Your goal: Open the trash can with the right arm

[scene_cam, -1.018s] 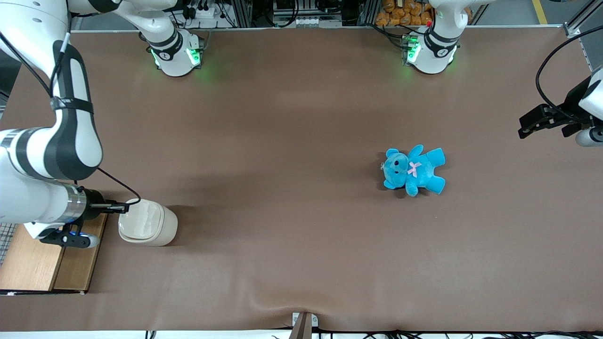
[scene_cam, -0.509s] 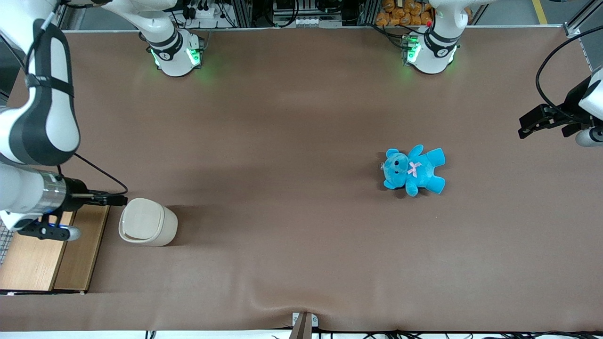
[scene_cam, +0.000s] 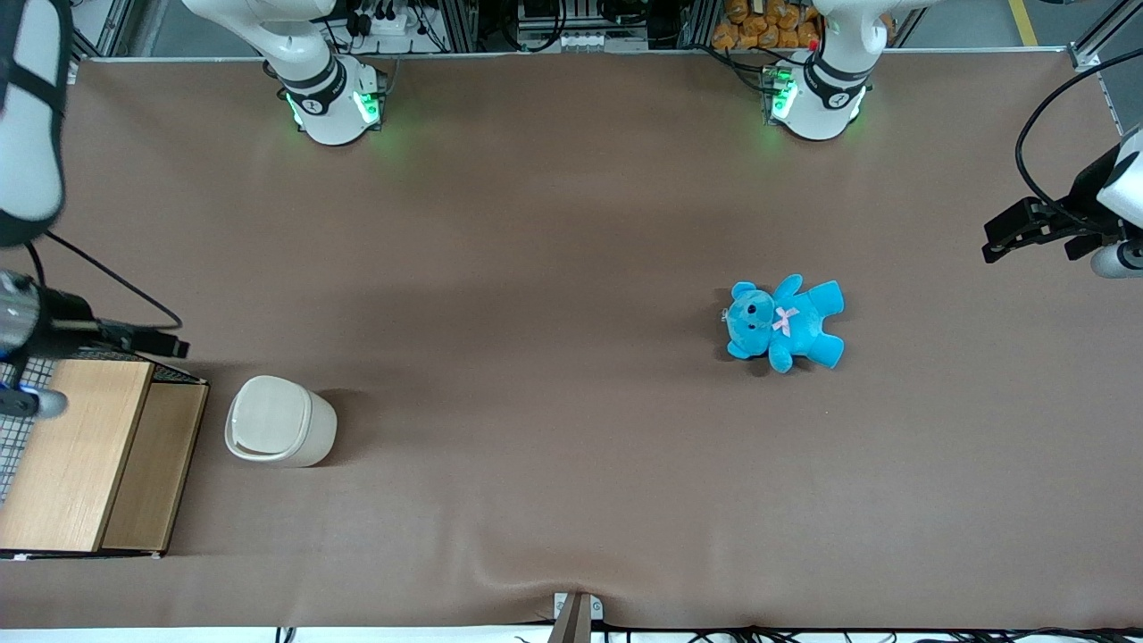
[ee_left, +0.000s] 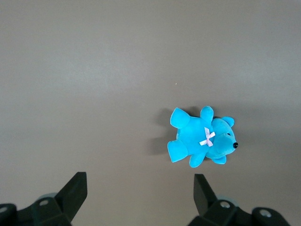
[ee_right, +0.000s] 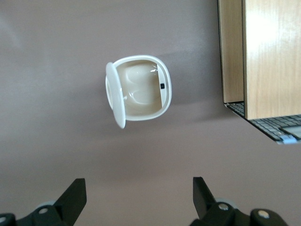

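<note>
My hand (scene_cam: 174,346) hangs above the worktop (scene_cam: 571,223) with fingers apart, gripping nothing. It is near the trash can (scene_cam: 279,434), farther from the front camera. The trash can stands just beside the wooden box (scene_cam: 85,455), lid (ee_right: 115,96) swung open.

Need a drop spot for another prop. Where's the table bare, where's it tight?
Bare: the wide stretch between trash can and blue teddy, plus the strip nearest the front camera. Tight: trash can beside wooden box, open gripper hovering high above them.
</note>
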